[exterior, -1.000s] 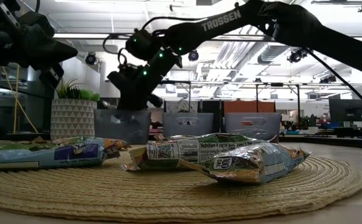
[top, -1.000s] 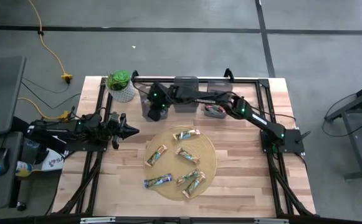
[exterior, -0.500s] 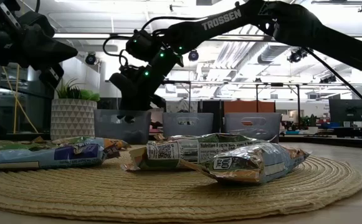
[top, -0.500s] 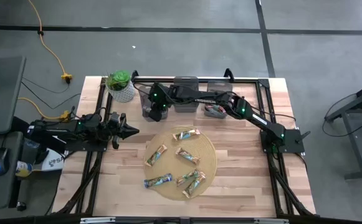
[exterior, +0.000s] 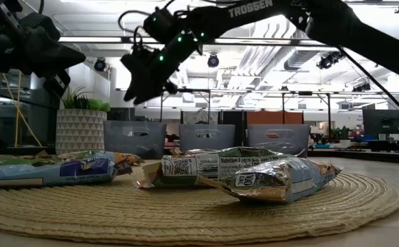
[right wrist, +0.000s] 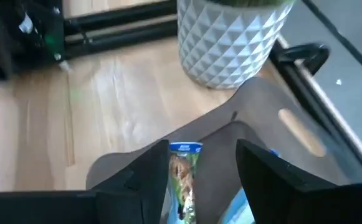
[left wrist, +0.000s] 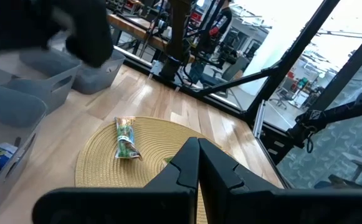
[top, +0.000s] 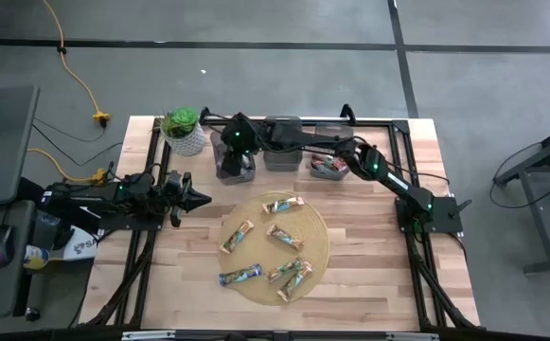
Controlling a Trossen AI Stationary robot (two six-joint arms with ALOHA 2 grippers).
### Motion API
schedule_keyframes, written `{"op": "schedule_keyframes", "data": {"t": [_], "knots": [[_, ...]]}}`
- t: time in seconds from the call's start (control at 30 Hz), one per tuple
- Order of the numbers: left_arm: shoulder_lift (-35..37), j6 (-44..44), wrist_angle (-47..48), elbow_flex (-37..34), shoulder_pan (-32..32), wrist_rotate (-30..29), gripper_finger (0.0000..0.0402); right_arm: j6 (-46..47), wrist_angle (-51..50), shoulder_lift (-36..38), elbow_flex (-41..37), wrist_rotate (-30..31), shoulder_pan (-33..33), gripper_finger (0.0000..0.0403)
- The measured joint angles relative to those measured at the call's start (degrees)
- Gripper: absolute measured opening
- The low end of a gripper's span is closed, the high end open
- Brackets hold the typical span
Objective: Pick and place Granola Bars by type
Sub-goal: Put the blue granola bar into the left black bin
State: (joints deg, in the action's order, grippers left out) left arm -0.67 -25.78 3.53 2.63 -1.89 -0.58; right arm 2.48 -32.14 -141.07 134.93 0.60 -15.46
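**Right gripper above left bin: snag risk**

High view: right gripper point(top: 238, 142) hangs over the clear grey rectangular bin point(top: 234, 170) beside the round woven straw mat point(top: 273, 244); six shiny wrapped granola bars point(top: 283, 236) lie on the mat. Left gripper point(top: 196, 198), off the mat's left edge, is closed, empty.

Low view: right gripper point(exterior: 146, 74) sits clear above that bin point(exterior: 134, 139).

Right wrist view: fingers point(right wrist: 266, 174) parted, empty; a blue-ended bar point(right wrist: 181, 180) lies in the bin below. Descending again could snag it.

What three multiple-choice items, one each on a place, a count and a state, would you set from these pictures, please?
1. Where is the right gripper?
A. Above the grey bin nearest the white plant pot
B. Above the straw mat
C. Beyond the table's right edge

2. How many grey bins stand in the row?
A. Two
B. Three
C. Five

3. How is the left gripper?
A. Wide open
B. Shut, holding nothing
C. Shut on a granola bar

Key: 1 A, the high view shows it over that bin; 2 B, the low view shows three side by side; 3 B, the left wrist view shows the fingers together and bare.
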Motion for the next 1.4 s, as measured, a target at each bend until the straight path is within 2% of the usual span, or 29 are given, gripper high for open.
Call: {"op": "schedule_keyframes", "data": {"t": [0.17, 0.4, 0.77, 0.9, 1.13, 1.4], "knots": [[0.0, 0.0, 0.0, 0.0, 0.0, 0.0, 0.0001, 0.0, -0.6, 3.7, 0.0, -2.2, 0.3, 0.0173], [0.0, 0.0, 0.0, 0.0, 0.0, 0.0, 0.0001, 0.1, -1.7, 8.7, 0.0, -12.0, 3.2, 0.0173], [0.0, 0.0, 0.0, 0.0, 0.0, 0.0, 0.0001, 0.0, -3.4, 11.5, 0.0, -24.2, 13.4, 0.0173], [0.0, 0.0, 0.0, 0.0, 0.0, 0.0, 0.0001, -0.4, -5.0, 11.5, 0.0, -21.9, 17.9, 0.0173], [0.0, 0.0, 0.0, 0.0, 0.0, 0.0, 0.0001, -1.5, -13.3, 11.3, -0.1, -9.3, 24.4, 0.0173], [0.0, 0.0, 0.0, 0.0, 0.0, 0.0, 0.0001, 0.0, -15.6, 9.4, -0.1, -5.2, 29.4, 0.0173]]}}
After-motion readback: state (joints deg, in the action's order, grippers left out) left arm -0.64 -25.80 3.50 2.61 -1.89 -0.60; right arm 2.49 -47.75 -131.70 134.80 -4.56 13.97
